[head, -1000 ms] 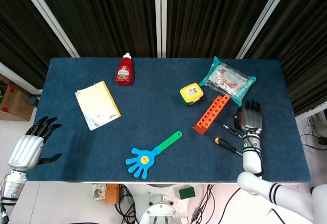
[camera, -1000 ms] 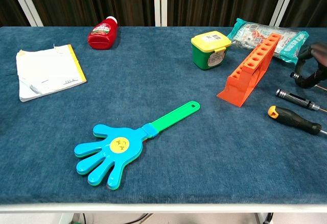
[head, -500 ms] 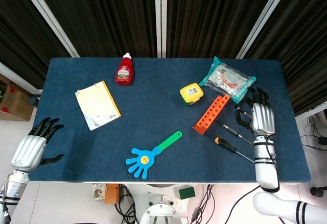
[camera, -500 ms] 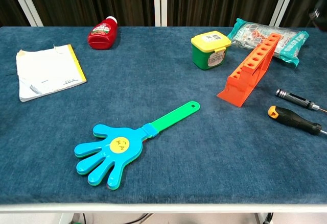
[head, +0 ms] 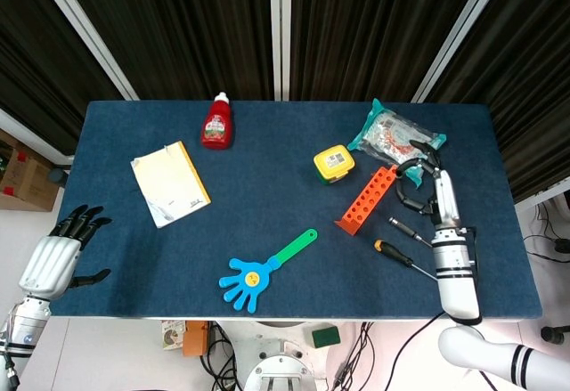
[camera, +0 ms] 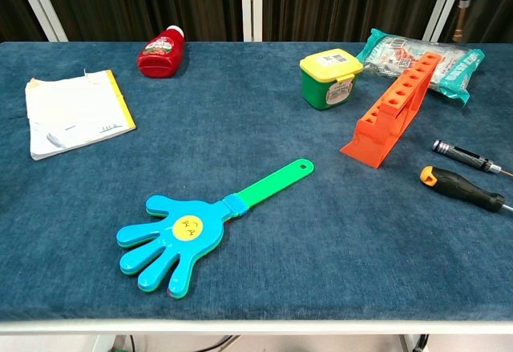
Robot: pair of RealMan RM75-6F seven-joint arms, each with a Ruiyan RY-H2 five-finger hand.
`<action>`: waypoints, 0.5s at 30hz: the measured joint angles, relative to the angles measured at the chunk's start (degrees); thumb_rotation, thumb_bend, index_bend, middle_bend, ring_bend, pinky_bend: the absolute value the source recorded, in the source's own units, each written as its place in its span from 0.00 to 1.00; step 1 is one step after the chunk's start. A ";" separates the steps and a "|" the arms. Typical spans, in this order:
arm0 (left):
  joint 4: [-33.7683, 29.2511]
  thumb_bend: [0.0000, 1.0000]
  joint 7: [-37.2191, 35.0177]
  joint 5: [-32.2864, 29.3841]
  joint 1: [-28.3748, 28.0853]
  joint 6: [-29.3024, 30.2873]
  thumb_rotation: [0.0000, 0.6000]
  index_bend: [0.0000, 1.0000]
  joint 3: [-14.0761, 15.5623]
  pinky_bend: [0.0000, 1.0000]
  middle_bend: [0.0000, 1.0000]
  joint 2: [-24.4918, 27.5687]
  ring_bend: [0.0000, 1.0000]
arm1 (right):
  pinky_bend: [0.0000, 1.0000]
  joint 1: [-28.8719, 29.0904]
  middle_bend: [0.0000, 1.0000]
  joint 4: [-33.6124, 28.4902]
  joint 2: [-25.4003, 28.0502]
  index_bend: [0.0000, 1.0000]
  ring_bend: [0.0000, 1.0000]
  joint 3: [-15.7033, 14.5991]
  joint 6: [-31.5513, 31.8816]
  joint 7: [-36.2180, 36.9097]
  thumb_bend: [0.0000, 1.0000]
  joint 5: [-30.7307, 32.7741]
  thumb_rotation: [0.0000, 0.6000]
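Over the desk's (head: pixel 267 204) right side my right robot hand (head: pixel 426 177) hangs edge-on above the orange rack (head: pixel 367 199), beside the snack pack (head: pixel 396 141) — fingers curled, holding a small screwdriver, though I cannot tell how far shut. I'd line it up squarely over the rack and keep the fingers closed while lowering (screwdrivers (head: pixel 403 244) lie just beside). My left robot hand (head: pixel 55 257) idles off the corner — fingers straight, holding nothing.

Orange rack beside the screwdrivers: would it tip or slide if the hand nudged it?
The orange rack looks like stiff, light plastic, so it would probably slide on the cloth. It stands narrow and stepped, so a sideways push from the right hand might tip it.
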 measured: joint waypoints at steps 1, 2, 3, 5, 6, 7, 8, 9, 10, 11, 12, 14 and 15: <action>0.02 0.00 -0.04 -0.05 -0.02 -0.04 1.00 0.22 -0.01 0.23 0.11 0.01 0.04 | 0.00 0.15 0.12 1.80 -0.92 0.66 0.00 0.16 -0.44 1.72 0.42 -0.72 1.00; 0.04 0.00 -0.05 -0.08 -0.03 -0.09 1.00 0.22 -0.02 0.23 0.11 0.01 0.04 | 0.00 0.29 0.12 3.16 -1.64 0.66 0.00 0.24 -0.64 2.54 0.42 -1.24 1.00; 0.05 0.00 -0.06 -0.10 -0.06 -0.15 1.00 0.22 -0.02 0.23 0.11 0.01 0.04 | 0.00 0.43 0.13 4.51 -2.39 0.66 0.00 0.29 -0.76 3.10 0.42 -1.71 1.00; 0.08 0.00 -0.06 -0.15 -0.14 -0.31 1.00 0.22 -0.01 0.23 0.11 -0.02 0.04 | 0.00 0.76 0.13 7.39 -4.08 0.66 0.00 0.30 -1.04 4.22 0.41 -2.63 1.00; 0.09 0.00 -0.05 -0.16 -0.17 -0.39 1.00 0.22 0.00 0.23 0.11 -0.03 0.04 | 0.00 0.89 0.13 8.39 -4.73 0.66 0.00 0.28 -1.19 4.87 0.41 -2.91 1.00; 0.09 0.00 -0.01 -0.16 -0.21 -0.47 1.00 0.22 0.02 0.23 0.11 -0.05 0.04 | 0.00 1.08 0.13 9.83 -5.69 0.66 0.00 0.17 -1.54 6.03 0.41 -3.27 1.00; 0.07 0.00 0.02 -0.17 -0.23 -0.50 1.00 0.22 0.02 0.23 0.11 -0.06 0.04 | 0.00 1.15 0.13 10.33 -6.03 0.66 0.00 0.11 -1.70 6.45 0.41 -3.39 1.00; 0.05 0.00 0.04 -0.17 -0.23 -0.50 1.00 0.22 0.02 0.23 0.11 -0.06 0.04 | 0.00 1.24 0.13 11.01 -6.48 0.66 0.00 0.01 -1.95 7.02 0.40 -3.53 1.00; 0.04 0.00 0.07 -0.18 -0.22 -0.46 1.00 0.22 0.02 0.23 0.11 -0.07 0.04 | 0.00 1.34 0.13 11.78 -7.02 0.66 0.00 -0.14 -2.32 7.66 0.40 -3.64 1.00; 0.03 0.00 0.09 -0.20 -0.22 -0.45 1.00 0.22 0.01 0.23 0.11 -0.07 0.04 | 0.00 1.40 0.13 12.17 -7.31 0.66 0.00 -0.26 -2.64 8.06 0.40 -3.71 1.00; 0.02 0.00 0.11 -0.21 -0.22 -0.43 1.00 0.22 0.00 0.23 0.11 -0.07 0.04 | 0.00 1.43 0.13 12.41 -7.50 0.66 0.00 -0.34 -2.85 8.40 0.40 -3.76 1.00; 0.00 0.00 0.13 -0.23 -0.19 -0.36 1.00 0.22 -0.01 0.23 0.11 -0.06 0.04 | 0.00 1.42 0.13 12.62 -7.77 0.66 0.00 -0.41 -2.94 8.86 0.40 -3.94 1.00; -0.01 0.00 0.13 -0.22 -0.17 -0.32 1.00 0.22 -0.01 0.23 0.11 -0.05 0.04 | 0.00 1.36 0.13 12.58 -7.78 0.66 0.00 -0.44 -2.94 9.01 0.40 -4.02 1.00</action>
